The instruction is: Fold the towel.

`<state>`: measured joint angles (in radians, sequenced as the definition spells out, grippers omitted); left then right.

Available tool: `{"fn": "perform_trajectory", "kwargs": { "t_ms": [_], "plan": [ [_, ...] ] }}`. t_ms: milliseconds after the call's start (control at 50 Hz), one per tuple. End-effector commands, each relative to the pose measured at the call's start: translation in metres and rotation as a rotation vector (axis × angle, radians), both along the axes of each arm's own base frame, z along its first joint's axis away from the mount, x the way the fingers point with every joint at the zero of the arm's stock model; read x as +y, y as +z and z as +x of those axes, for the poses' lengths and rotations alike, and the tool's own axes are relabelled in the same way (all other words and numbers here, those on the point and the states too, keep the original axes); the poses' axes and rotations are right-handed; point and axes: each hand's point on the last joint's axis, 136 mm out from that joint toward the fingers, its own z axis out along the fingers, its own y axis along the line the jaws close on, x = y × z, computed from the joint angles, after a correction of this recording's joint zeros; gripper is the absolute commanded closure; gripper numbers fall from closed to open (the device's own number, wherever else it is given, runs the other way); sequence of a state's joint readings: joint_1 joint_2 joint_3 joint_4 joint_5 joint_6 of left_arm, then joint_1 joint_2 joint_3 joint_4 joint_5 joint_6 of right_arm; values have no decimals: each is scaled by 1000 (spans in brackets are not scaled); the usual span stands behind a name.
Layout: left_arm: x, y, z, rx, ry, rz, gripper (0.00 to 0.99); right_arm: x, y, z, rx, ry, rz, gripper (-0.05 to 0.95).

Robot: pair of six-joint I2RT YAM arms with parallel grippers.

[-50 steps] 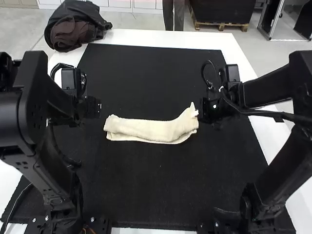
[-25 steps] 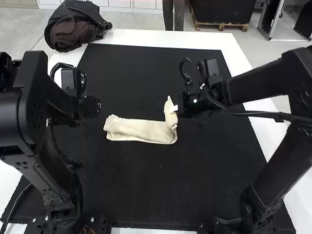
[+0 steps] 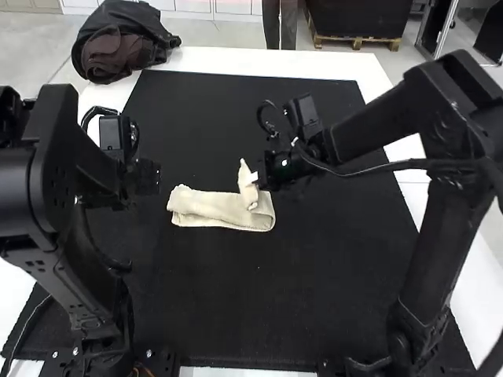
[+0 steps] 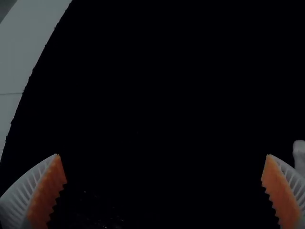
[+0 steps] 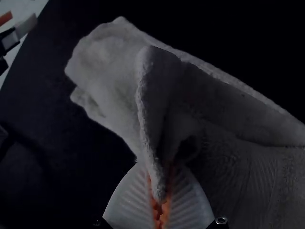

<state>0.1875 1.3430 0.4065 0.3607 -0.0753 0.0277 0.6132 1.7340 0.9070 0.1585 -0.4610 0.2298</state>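
The table [image 3: 236, 58] is white, with a black mat [image 3: 236, 314] spread over most of its top; white margins show along the far edge, the right and left edges, and in a thin strip at the near edge; a cream towel [image 3: 212, 206] lies on the mat as a folded band, roughly parallel to the far edge, its right part raised; a dark bag [image 3: 141, 43] overlaps the far left corner, its support unclear.
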Motion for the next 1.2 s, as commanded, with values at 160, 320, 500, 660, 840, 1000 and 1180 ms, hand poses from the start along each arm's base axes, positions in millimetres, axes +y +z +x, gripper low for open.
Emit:
{"fn": "perform_trajectory", "kwargs": {
  "t_ms": [160,320,500,660,840,1000,1180],
  "plan": [
    [3,6,1,-28,28,-9,33,49,15,3,-25,73,52,923],
    [7,5,0,-28,40,-13,33,72,12,2,-23,107,57,923],
    [10,6,0,-33,46,-14,33,95,13,1,-32,139,67,923],
    [12,5,-2,-28,54,-16,33,109,8,1,-28,158,70,923],
    [21,5,-4,-30,77,-16,33,128,4,0,-24,180,76,923],
    [28,5,-6,-30,96,-17,33,142,4,3,-32,190,87,923],
    [29,6,-5,-35,99,-16,33,153,5,12,-40,189,101,921]
  ]
}}
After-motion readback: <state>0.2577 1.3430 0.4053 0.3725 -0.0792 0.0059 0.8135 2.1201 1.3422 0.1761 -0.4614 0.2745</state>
